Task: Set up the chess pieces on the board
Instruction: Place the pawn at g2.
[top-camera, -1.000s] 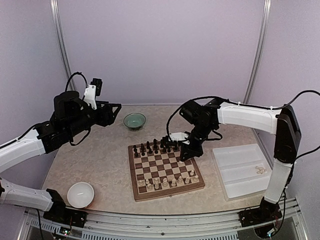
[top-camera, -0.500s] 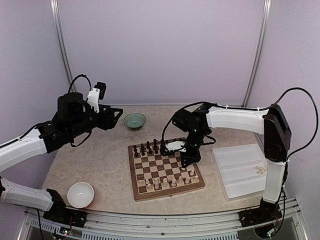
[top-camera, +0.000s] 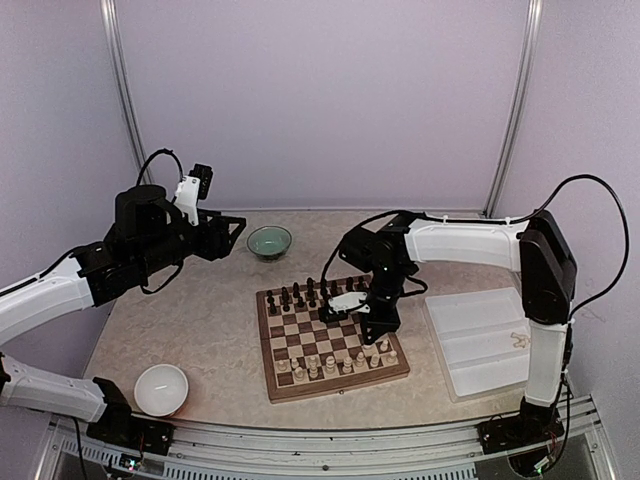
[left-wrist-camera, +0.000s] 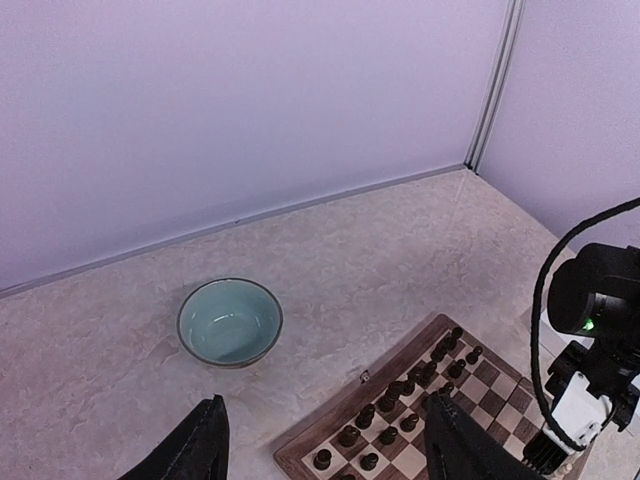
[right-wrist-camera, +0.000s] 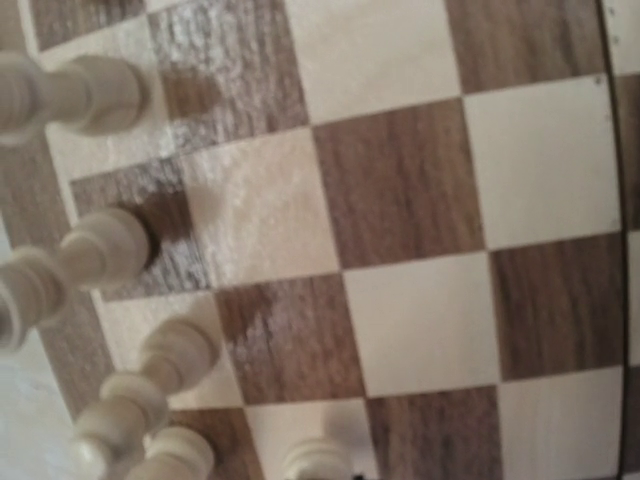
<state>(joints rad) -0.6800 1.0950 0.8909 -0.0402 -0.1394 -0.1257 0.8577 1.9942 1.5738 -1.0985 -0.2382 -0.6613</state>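
1. Counter (top-camera: 200, 320) of pale mottled surface carried a square wooden chessboard (top-camera: 335, 340) with dark brown and pale squares and a brown border, lying near its middle.
2. Small wooden cream chess pieces (top-camera: 335, 363) stood along the near rows of the chessboard, while dark brown wooden chessmen (top-camera: 305, 295) lined the far rows.
3. The right hand (top-camera: 380, 328) hung low over the right part of the chessboard, just far of the cream chess pieces. Its fingers were closed, and whether a piece sat between them could not be told.
4. The right wrist view looked closely at bare squares beside the border, with several blurred cream chess pieces standing along its left edge.
5. The left hand (top-camera: 228, 230) was raised above the far left of the counter, its fingers spread apart with nothing between them.
6. A round teal ceramic bowl (top-camera: 269, 241) sat on the counter far of the chessboard, near the left hand and apart from the board's far edge.
7. A round white bowl (top-camera: 160, 388) sat at the near left, well apart from the chessboard.
8. A white rectangular plastic tray (top-camera: 470, 330) lay just right of the chessboard. A few small cream objects (top-camera: 518, 340) lay toward its right side, too small to make out.
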